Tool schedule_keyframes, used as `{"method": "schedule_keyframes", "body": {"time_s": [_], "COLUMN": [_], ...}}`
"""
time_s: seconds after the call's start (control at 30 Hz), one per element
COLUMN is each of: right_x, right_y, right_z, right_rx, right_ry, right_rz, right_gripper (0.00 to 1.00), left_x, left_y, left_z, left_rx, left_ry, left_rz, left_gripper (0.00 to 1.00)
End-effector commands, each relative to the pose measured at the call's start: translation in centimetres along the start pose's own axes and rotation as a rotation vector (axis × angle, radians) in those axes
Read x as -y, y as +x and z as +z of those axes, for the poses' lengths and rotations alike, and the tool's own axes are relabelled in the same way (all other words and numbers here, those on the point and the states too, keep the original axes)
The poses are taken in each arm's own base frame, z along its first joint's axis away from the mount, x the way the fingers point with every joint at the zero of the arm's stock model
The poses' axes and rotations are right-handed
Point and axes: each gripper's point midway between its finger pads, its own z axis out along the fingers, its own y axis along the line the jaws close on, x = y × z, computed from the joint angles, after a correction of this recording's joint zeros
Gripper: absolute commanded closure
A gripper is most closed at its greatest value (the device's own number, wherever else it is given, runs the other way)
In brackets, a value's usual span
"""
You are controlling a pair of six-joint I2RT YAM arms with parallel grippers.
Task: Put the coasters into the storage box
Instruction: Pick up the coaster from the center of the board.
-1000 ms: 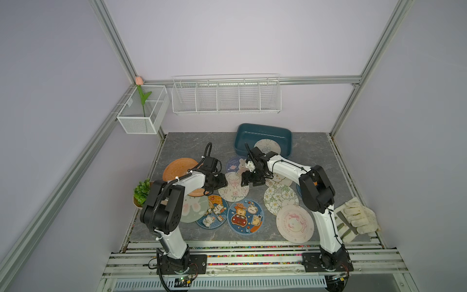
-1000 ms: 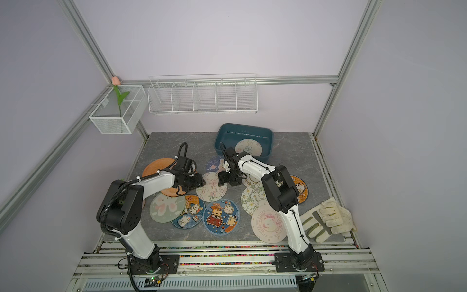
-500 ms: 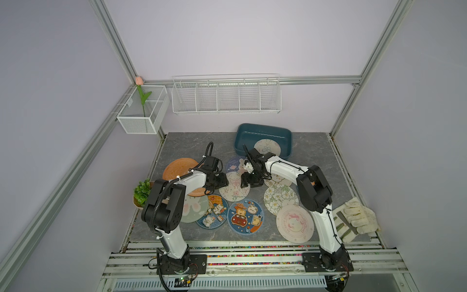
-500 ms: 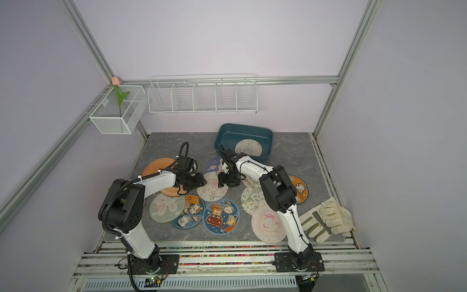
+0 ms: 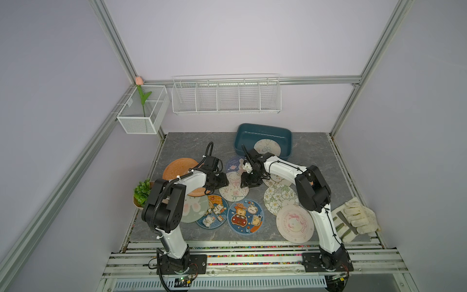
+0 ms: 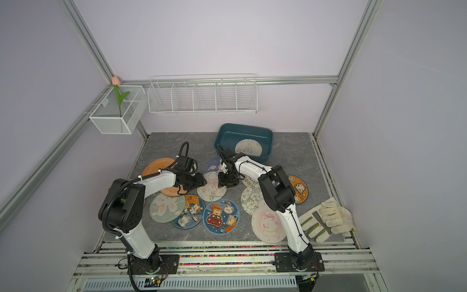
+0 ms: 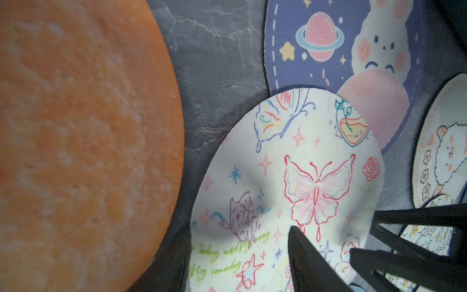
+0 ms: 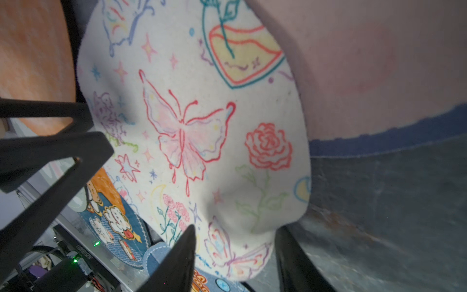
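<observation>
One cream flower coaster (image 5: 267, 148) lies flat in the storage box (image 5: 246, 142), toward its right end. Out on the table (image 5: 192, 144), both arms are on the butterfly coaster (image 5: 233, 189). The left gripper (image 5: 225, 182) and right gripper (image 5: 248, 184) straddle opposite rims, jaws apart, coaster buckled. Clamped or not, can't tell. Other coasters (image 5: 245, 217) lie spread around it. The small wire basket (image 5: 137, 125) holds a tulip (image 5: 139, 80).

Obs: cream round butterfly-print coaster (image 8: 202, 126) is soft cloth, matt, with a fine fuzzy nap; limp, creased. plain orange round coaster (image 7: 75, 139): rough, grainy, mottled face. grey tabletop (image 7: 214, 75): stone-look, veined, matt. dark teal rectangular storage box (image 5: 252, 136): smooth plastic, slight sheen. white wall baskets (image 5: 227, 101): thin coated wire. white work gloves (image 5: 358, 217): knitted cloth, speckled.
</observation>
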Motion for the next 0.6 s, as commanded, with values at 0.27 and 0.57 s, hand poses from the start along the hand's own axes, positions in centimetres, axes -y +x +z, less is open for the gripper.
{"method": "schedule_keyframes", "body": {"time_s": [0.27, 0.57], "right_x": [-0.7, -2.7], "right_y": [0.0, -0.3], "right_z": [0.2, -6.3], "right_rx": [0.004, 0.097], "right_ry": [-0.016, -0.081], "right_rz": [-0.013, -0.03], "right_gripper": [0.94, 0.94], "left_x": [-0.5, 1.7], "left_y": [2.7, 0.7], "left_z": [1.0, -1.5], "left_rx": [-0.096, -0.011], "left_ry": [-0.016, 0.06], "left_rz": [-0.01, -0.026], "left_gripper": [0.38, 0.22]}}
